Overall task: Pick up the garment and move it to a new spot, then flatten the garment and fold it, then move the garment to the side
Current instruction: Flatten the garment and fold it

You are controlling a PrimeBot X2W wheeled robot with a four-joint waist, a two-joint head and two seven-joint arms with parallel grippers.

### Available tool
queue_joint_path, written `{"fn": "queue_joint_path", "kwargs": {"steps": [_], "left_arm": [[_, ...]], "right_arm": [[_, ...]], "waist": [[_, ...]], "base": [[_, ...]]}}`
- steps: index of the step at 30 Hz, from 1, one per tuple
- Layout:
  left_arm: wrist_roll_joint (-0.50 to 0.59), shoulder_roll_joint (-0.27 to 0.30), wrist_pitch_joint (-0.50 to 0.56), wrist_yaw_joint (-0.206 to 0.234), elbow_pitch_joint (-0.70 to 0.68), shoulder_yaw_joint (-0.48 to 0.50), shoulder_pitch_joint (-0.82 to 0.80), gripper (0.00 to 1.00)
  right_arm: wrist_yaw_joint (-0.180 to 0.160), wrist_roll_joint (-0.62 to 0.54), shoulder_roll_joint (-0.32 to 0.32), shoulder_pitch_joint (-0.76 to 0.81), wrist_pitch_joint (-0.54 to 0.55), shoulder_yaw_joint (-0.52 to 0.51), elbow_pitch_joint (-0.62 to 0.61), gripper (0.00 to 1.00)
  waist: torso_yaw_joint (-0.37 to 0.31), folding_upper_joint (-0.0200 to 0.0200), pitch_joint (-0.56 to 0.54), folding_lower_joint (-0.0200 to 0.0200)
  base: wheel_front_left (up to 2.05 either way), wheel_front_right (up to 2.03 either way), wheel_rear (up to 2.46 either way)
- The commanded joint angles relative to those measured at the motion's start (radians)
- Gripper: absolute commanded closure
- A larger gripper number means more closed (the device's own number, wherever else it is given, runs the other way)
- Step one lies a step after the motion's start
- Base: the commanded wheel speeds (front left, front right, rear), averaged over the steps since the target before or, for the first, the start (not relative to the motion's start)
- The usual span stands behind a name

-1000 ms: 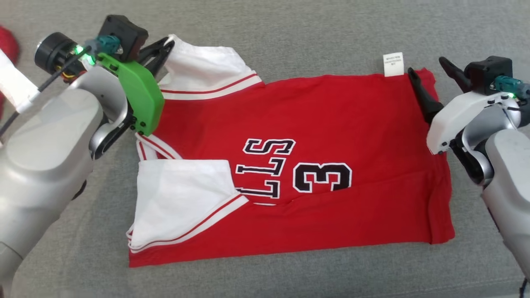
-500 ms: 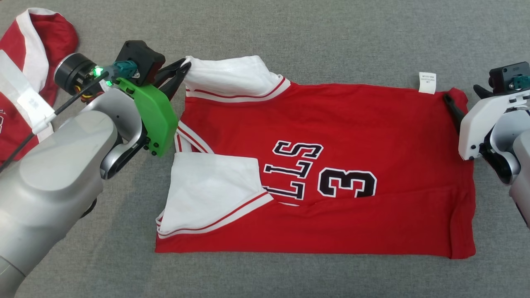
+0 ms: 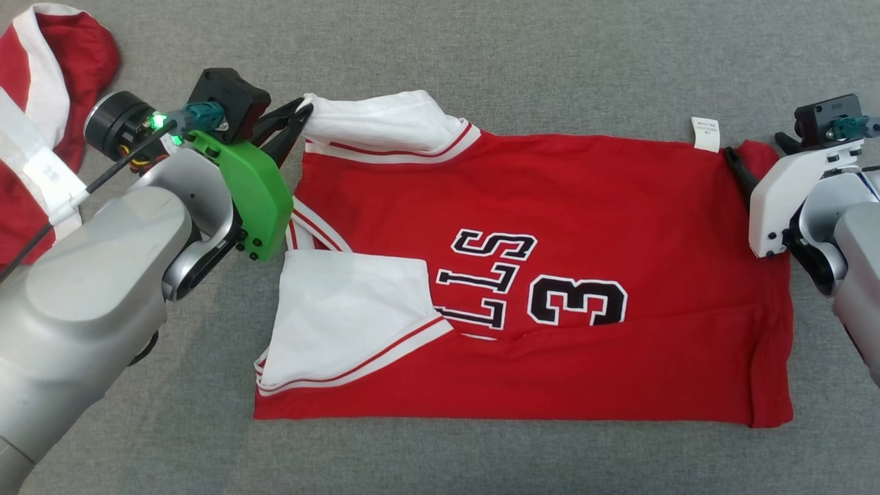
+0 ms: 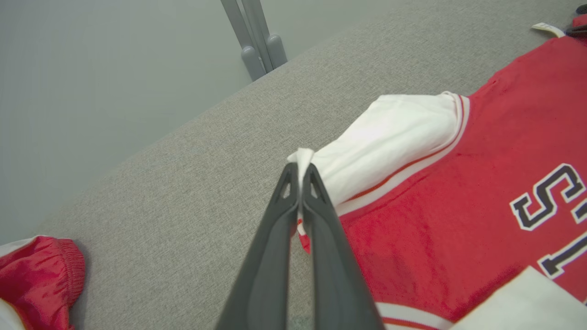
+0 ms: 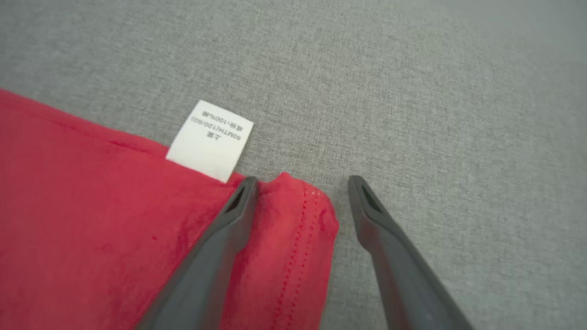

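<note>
A red jersey with white sleeves and black lettering lies spread on the grey fabric surface. My left gripper is shut on the tip of the far white sleeve; in the left wrist view the gripper pinches that sleeve. My right gripper stands open at the jersey's far right corner, beside the white care label. In the right wrist view the gripper straddles the red hem corner, one finger resting on the jersey.
Another red and white garment lies at the far left, also seen as a red bundle in the left wrist view. A grey metal leg stands beyond the surface's edge.
The head camera shifted, so the jersey sits further right in view. My right gripper has come down over the red corner and stands open. The left gripper still pinches the sleeve.
</note>
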Motion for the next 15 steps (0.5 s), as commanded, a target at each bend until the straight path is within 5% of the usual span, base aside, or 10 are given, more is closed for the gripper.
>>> {"fn": "queue_joint_path", "kwargs": {"steps": [1,2,3,4,15], "left_arm": [[-0.003,0.005,0.000,0.007,-0.003,0.001,-0.002,1.00],[-0.004,0.004,0.000,0.009,-0.003,0.001,-0.001,1.00],[-0.005,0.003,-0.001,0.008,-0.002,0.001,-0.001,1.00],[-0.007,0.003,-0.002,0.008,0.000,0.002,-0.001,1.00],[-0.032,0.005,-0.036,0.019,0.048,0.030,0.003,1.00]], "right_arm": [[-0.002,0.009,0.009,0.011,0.009,0.023,0.021,0.00],[-0.001,0.020,0.012,0.013,0.019,0.033,0.029,0.00],[-0.001,0.026,0.014,0.014,0.027,0.045,0.033,0.84],[-0.001,0.036,0.012,0.016,0.029,0.058,0.034,1.00],[-0.002,0.090,-0.030,-0.063,-0.062,0.099,0.020,1.00]], "waist": [[0.001,0.0000,0.001,0.0000],[0.002,0.0000,0.001,0.0000],[0.002,0.0000,0.000,0.0000],[0.001,0.0000,-0.001,0.0000],[-0.010,0.0000,-0.013,0.0000]], "base": [[0.00,0.00,0.00],[0.00,0.00,0.00],[0.00,0.00,0.00],[0.00,0.00,0.00],[0.00,0.00,0.00]]}}
